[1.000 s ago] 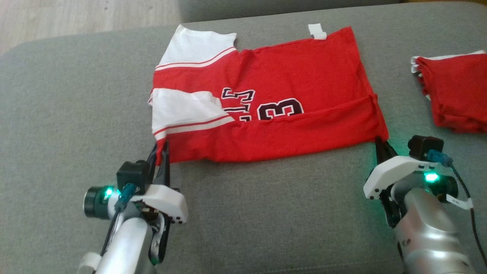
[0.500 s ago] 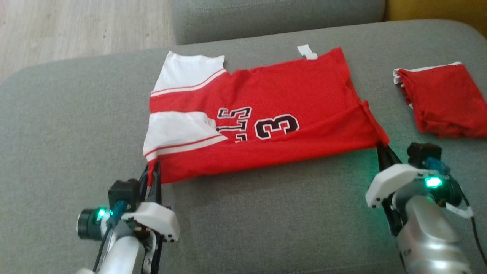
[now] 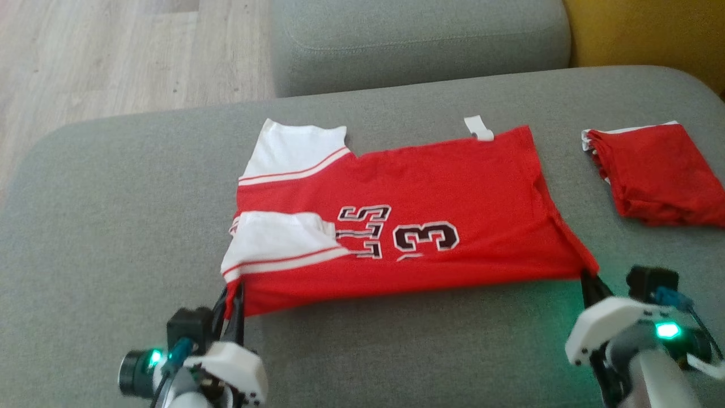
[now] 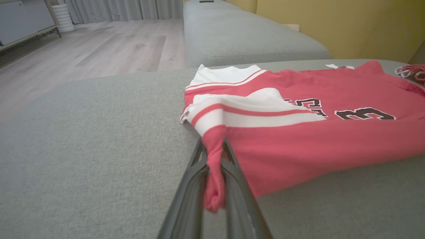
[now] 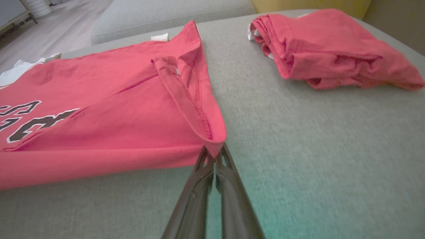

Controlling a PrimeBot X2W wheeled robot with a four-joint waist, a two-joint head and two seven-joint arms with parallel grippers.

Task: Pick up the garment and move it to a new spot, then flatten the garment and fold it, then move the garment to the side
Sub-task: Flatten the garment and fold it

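Note:
The garment is a red jersey with white sleeves and a black "3", spread across the grey sofa cushion. My left gripper is shut on its near left corner, and a bunch of red cloth hangs between the fingers. At the near right corner my right gripper is shut on the hem. The near edge is stretched between the two grippers, with its near part folded over the shirt.
A second red garment, folded into a pile, lies at the right end of the cushion. Another grey cushion stands behind. Wooden floor lies beyond the left edge, a yellow wall at the back right.
The head view has shifted, so the whole scene sits lower. Both grippers keep their hold on the near corners and have drawn toward me, pulling back the near folded edge so more of the print shows.

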